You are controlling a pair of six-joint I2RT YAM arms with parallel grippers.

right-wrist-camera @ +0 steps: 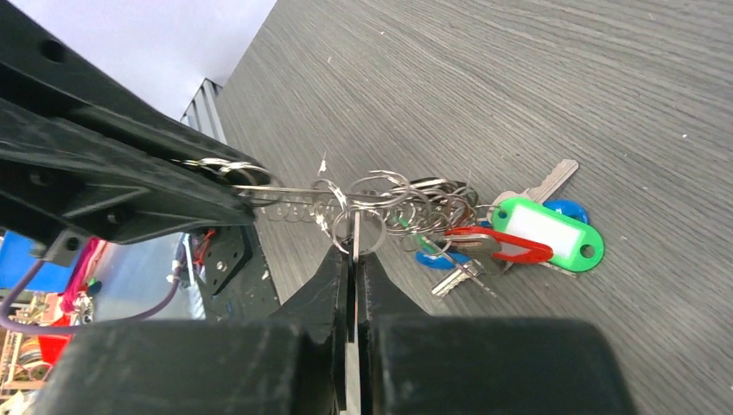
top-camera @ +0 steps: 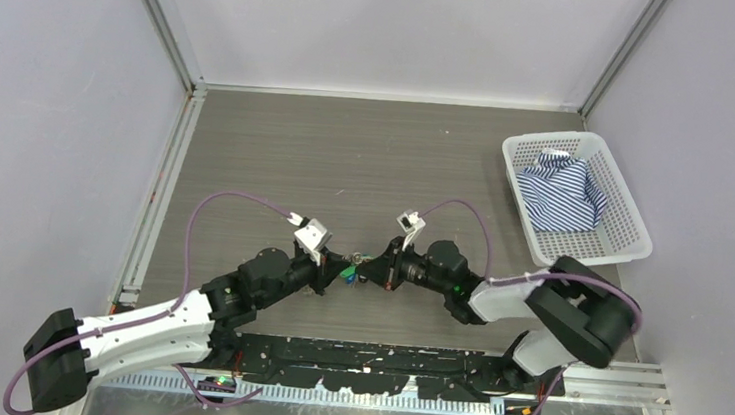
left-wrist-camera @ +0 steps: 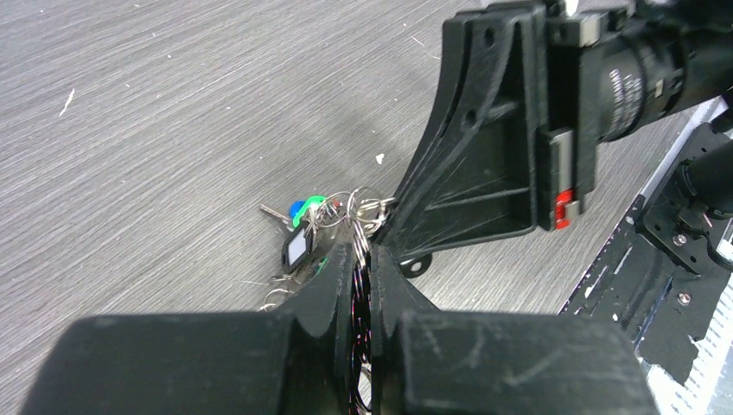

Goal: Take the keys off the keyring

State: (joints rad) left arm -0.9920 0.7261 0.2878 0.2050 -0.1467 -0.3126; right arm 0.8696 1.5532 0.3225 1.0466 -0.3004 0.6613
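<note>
At the left, the left arm is reaching from its base in the near left corner across the grey wood-grain table [top-camera: 348,156], with a purple cable [top-camera: 205,208] arching over it. The left gripper [left-wrist-camera: 361,255] is hovering low over the table near its middle, and its fingers are pressing together on the keyring [right-wrist-camera: 380,201], clamping the rings at that end of it. The keyring, a jagged silvery string of small loops, is stretching almost level between the two grippers, just above the table and not resting on it as far as the wrist views show. The keys [right-wrist-camera: 519,229] are hanging in a bunch from it, on the side away from the left gripper: a silver one is pointing outward, blue heads are showing behind and below, and a green tag with a white label and a red tag are lying over them. The lowest of them are hanging clear of the table. Just right of the bunch, the right gripper [right-wrist-camera: 353,259] is meeting the left one nose to nose, its fingers squeezing shut on a thin flat metal piece from the bunch, apparently a key seen edge-on, with a small loop showing just above the fingertips. Farther right, well apart from the arms, a white basket [top-camera: 624,215] is sitting near the table's right edge, holding a blue-and-white striped cloth [top-camera: 558,189].
</note>
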